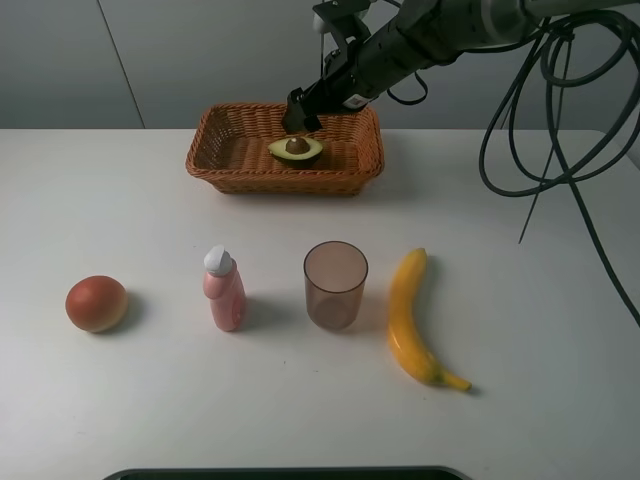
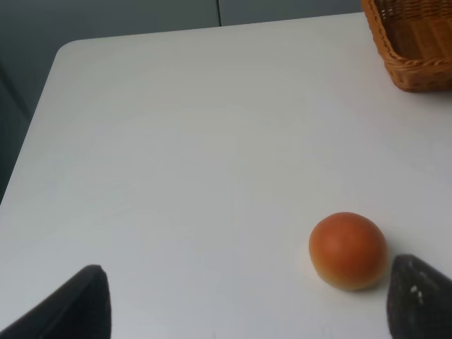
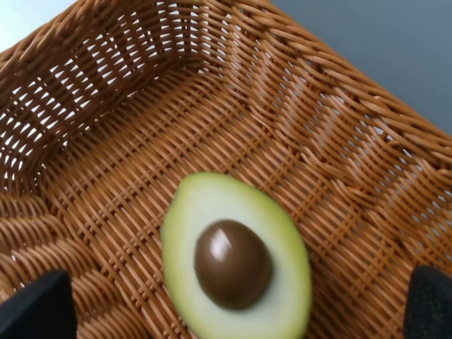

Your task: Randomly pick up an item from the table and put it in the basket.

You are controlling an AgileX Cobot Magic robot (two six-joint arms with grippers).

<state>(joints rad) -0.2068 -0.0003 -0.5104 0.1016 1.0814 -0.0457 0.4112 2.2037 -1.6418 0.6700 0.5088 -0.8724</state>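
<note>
Right arm (image 1: 405, 45): black segmented housing, lighter grey toward the upper link, small white fitting (image 1: 318, 20) by the wrist. Thick black cables (image 1: 560, 150) loop off it, plus one thin lead. Jaws on both arms are matte black with blunt, wedge-like tips. The left pair looks pebbled, with pale specks.

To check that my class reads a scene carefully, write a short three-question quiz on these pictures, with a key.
1. True or false: the halved avocado lies inside the basket.
2. What stands between the pink bottle and the banana? A) a cup B) a spoon C) a plate
3. Fill in: the right gripper over the basket is ____ (open or shut).
Key: 1 true; 2 A; 3 open.
</note>
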